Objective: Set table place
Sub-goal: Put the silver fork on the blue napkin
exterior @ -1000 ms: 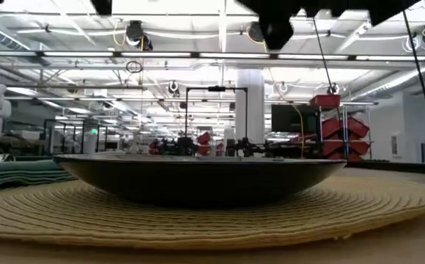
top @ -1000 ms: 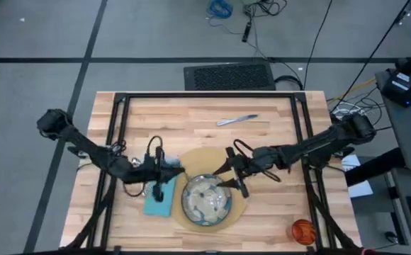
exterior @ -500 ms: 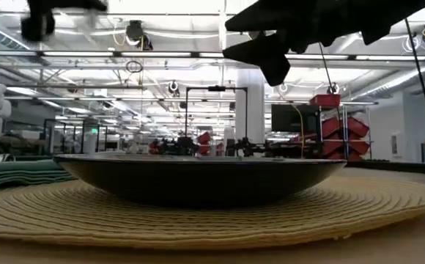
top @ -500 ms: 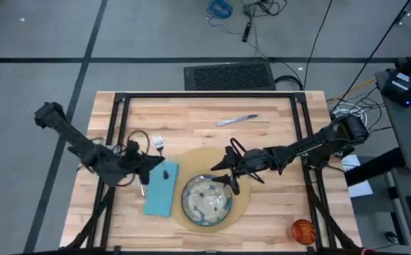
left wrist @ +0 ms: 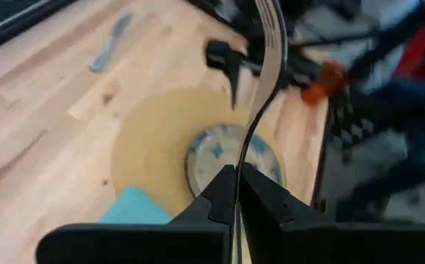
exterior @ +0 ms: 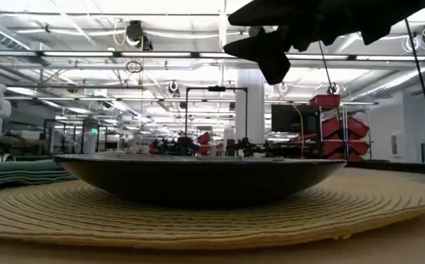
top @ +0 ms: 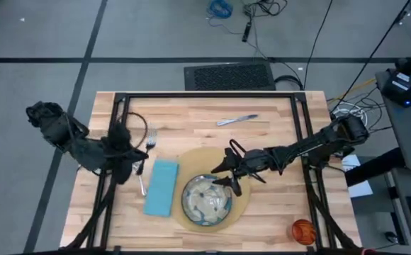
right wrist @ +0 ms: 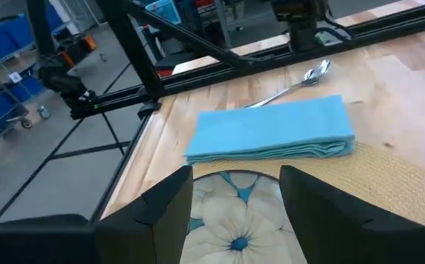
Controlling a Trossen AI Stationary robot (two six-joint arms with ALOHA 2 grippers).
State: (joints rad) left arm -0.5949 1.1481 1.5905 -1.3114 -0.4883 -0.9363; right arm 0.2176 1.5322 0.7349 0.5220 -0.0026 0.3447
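My left pincer (left wrist: pixel 237 192) clamped on one silver fork (top: pixel 149 139), right pincer (right wrist: pixel 234 202) spread above one speckled grey round dish (top: pixel 207 200) holding nothing, one teal folded cloth napkin (top: pixel 161 187), one silver knife (top: pixel 237 120), one silver spoon (right wrist: pixel 294 83).

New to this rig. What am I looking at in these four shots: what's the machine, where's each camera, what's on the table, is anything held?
It is a robot with two dark jointed arms, each ending in a two-finger pincer, working at a wooden table.

There are four cameras. One looks straight down from overhead. One sits at table-top height, nearly against the dish. One is mounted on each wrist, looking past that arm's own fingers.

On the table are a round tan placemat with a speckled dish on it and a teal napkin beside the dish. A spoon lies on the napkin's other side. A knife lies near the far edge, and an orange cup stands at the near right corner.

The left pincer is shut on a fork, lifted clear of the table. The right pincer is open and empty, above the dish's edge.
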